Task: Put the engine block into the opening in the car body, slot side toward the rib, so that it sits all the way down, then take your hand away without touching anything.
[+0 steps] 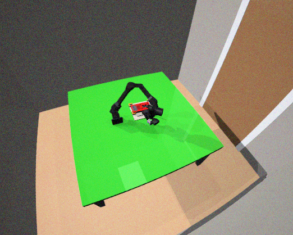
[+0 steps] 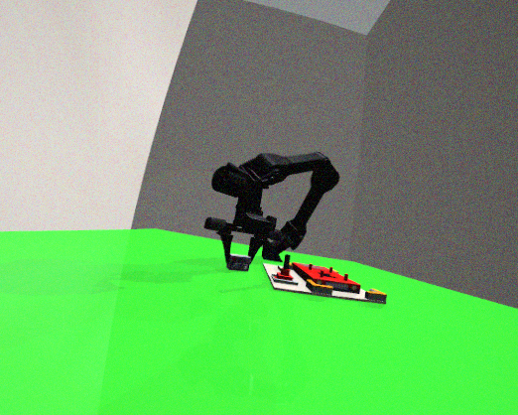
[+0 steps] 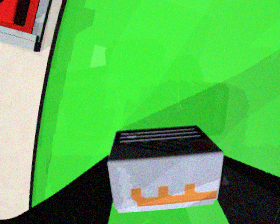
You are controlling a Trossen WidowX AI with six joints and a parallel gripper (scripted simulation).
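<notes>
The engine block [image 1: 149, 121] [image 2: 239, 263] [image 3: 166, 174] is a small pale grey box with an orange mark on one side and a dark, slotted top face. It rests on the green table top, off the board. My gripper [image 1: 150, 122] [image 2: 239, 261] [image 3: 160, 160] points down, with one finger against each side of the block, and is shut on it. The red car body [image 1: 143, 105] [image 2: 325, 276] lies on the white board beside the gripper. Its opening and rib cannot be made out. The block's underside is hidden.
The white board [image 1: 137, 117] [image 2: 349, 294] [image 3: 16, 90] lies beside the block. A small red piece with an upright black post [image 2: 287, 261] stands on the board's near end, close to the gripper. Yellow-topped corner pieces stand on the board by the car body.
</notes>
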